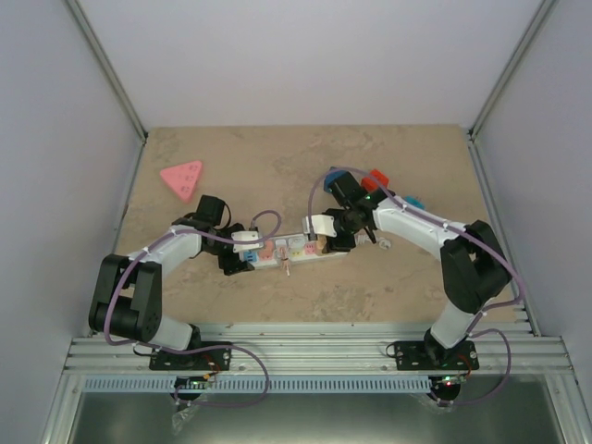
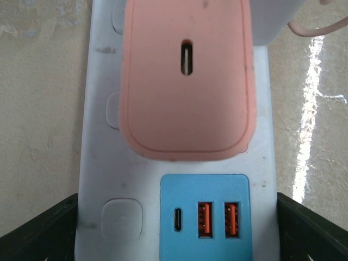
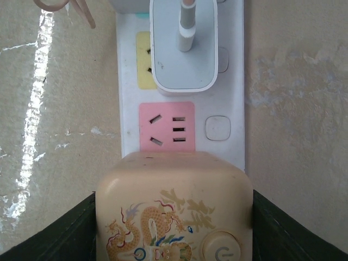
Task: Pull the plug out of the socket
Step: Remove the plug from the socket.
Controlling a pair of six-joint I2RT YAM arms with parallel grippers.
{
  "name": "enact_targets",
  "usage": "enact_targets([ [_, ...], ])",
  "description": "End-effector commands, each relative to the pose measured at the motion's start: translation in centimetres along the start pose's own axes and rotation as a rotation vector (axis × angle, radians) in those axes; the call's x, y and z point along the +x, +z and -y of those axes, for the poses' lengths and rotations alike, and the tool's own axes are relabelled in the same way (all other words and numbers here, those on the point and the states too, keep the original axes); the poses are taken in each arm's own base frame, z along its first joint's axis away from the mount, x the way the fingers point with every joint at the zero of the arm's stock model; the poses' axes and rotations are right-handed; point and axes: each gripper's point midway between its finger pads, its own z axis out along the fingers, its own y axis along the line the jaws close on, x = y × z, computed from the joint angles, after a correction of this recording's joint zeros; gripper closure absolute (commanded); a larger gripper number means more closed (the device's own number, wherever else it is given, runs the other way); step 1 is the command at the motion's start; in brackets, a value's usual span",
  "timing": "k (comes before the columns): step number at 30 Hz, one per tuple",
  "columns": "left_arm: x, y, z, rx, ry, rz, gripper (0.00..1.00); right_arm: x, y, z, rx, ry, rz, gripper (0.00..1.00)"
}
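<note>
The socket (image 1: 289, 250) is a long white power strip lying across the table's middle. My left gripper (image 1: 238, 256) straddles its left end, and in the left wrist view its fingers (image 2: 49, 228) press the strip's sides (image 2: 117, 163) beside the blue USB panel (image 2: 205, 215). A pink plug (image 2: 187, 81) sits in the outlet just beyond. My right gripper (image 1: 339, 235) is at the strip's other end, shut on a beige cube plug (image 3: 174, 201) with a dragon print. Beyond that plug are a bare pink outlet (image 3: 166, 126) and a white charger (image 3: 184, 49).
A pink triangular block (image 1: 182, 178) lies at the back left. Red (image 1: 376, 176) and blue (image 1: 413, 200) objects sit behind the right arm. A thin pink cable (image 2: 321, 27) runs beside the strip. Grey walls close in both sides.
</note>
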Motion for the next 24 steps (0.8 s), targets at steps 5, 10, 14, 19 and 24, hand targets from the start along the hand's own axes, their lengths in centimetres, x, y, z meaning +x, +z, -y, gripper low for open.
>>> enact_targets([
  [5,-2.1,-0.5,-0.8,-0.025,-0.001,0.098,1.00,-2.1,-1.9,-0.1,0.146,-0.126,0.124,0.75],
  [10,-2.2,-0.6,-0.9,-0.029,-0.002,0.101,1.00,-1.5,-1.9,0.1,0.193,-0.152,0.119,0.75],
  [14,-2.2,-0.8,-1.0,-0.033,-0.001,0.103,1.00,-1.2,-2.4,0.2,0.149,-0.116,0.155,0.75],
  [19,-2.2,-0.8,-1.0,-0.033,-0.001,0.105,1.00,-1.3,-3.7,-0.1,0.076,-0.070,0.244,0.75],
  [24,-2.2,-0.8,-0.9,-0.031,0.000,0.108,1.00,-1.2,-3.3,-0.5,-0.004,-0.045,0.237,0.75],
])
